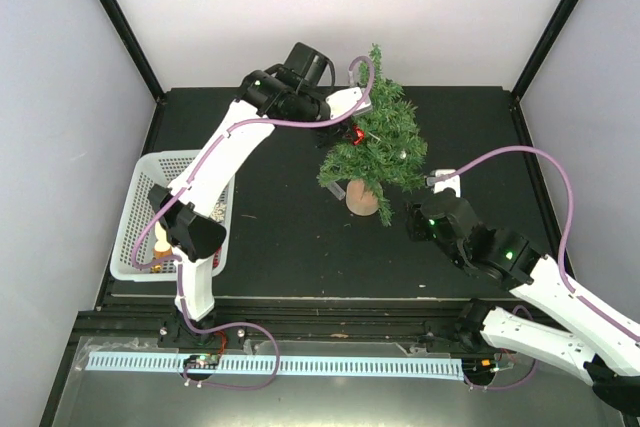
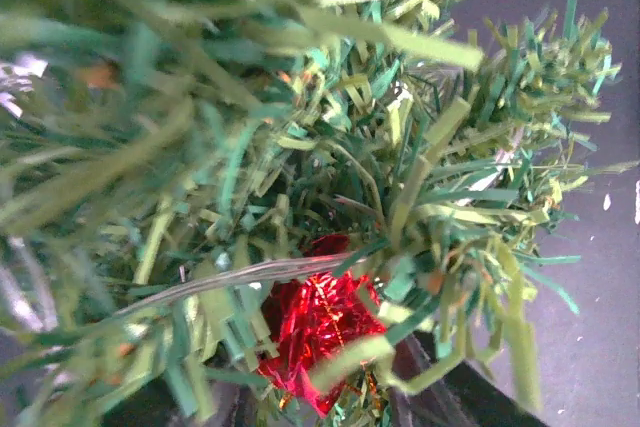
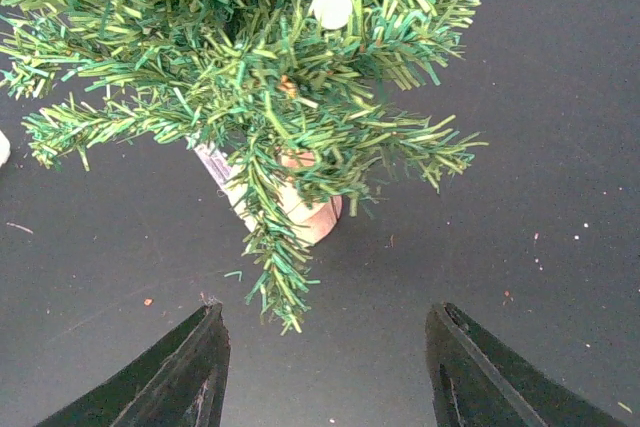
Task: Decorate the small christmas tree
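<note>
The small christmas tree (image 1: 378,137) stands mid-table on its tan stump base (image 1: 362,198). My left gripper (image 1: 347,129) is pushed into the tree's upper left branches. In the left wrist view it (image 2: 320,392) is shut on a red foil ornament (image 2: 315,319) that sits deep among the needles, with the fingers mostly hidden. The ornament (image 1: 356,135) also shows in the top view. My right gripper (image 1: 414,209) is open and empty, low over the table to the right of the stump. In the right wrist view it (image 3: 325,382) faces the stump (image 3: 312,219). A white bauble (image 3: 332,4) hangs on the tree.
A white plastic basket (image 1: 150,169) with more small decorations sits at the table's left edge beside the left arm. A small pale object (image 3: 3,147) lies on the dark table left of the tree. Black frame posts stand at the back corners.
</note>
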